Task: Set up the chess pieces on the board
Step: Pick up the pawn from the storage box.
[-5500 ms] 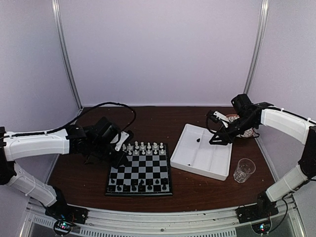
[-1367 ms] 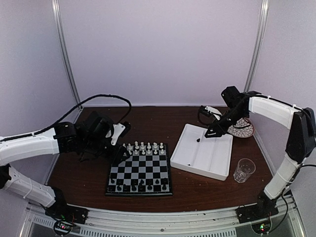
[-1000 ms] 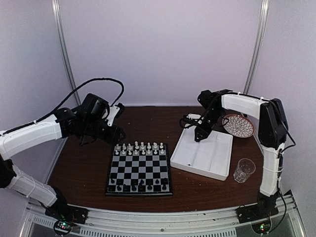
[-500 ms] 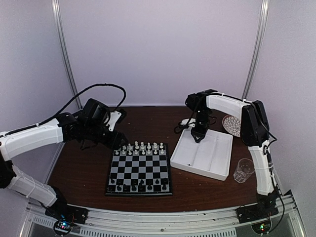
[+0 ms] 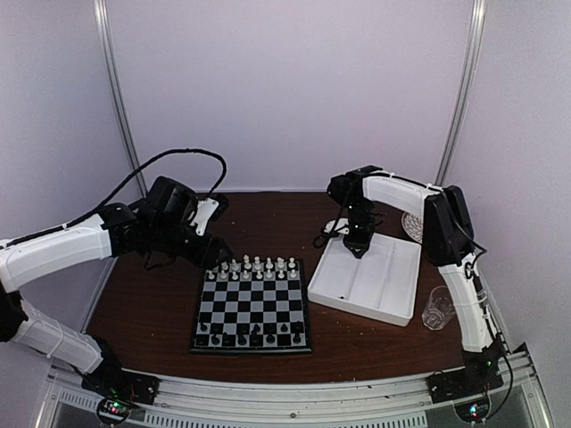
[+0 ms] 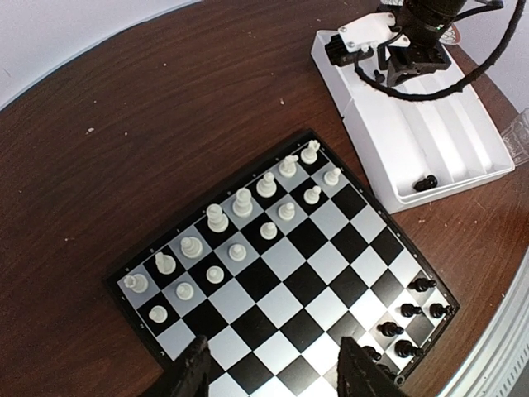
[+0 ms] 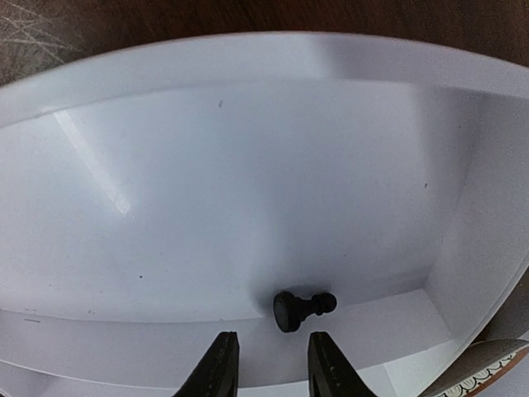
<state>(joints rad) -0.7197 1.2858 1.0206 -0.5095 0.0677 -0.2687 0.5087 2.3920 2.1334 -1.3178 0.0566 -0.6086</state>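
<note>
Having swung left to the far end of the tray (image 7: 248, 124), the right gripper (image 7: 273, 368) is hovering, fingers apart, over a black piece (image 7: 302, 308) lying there, likely needing to drop and pinch it for the board (image 6: 331, 265), where the left gripper (image 6: 273, 368) is hanging, fingers apart.

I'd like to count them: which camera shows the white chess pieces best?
Left wrist view: the white chess pieces stand large and separate, two rows on the board. The top external view shows them tiny and bunched; the right wrist view shows none, mostly a white tray.
</note>
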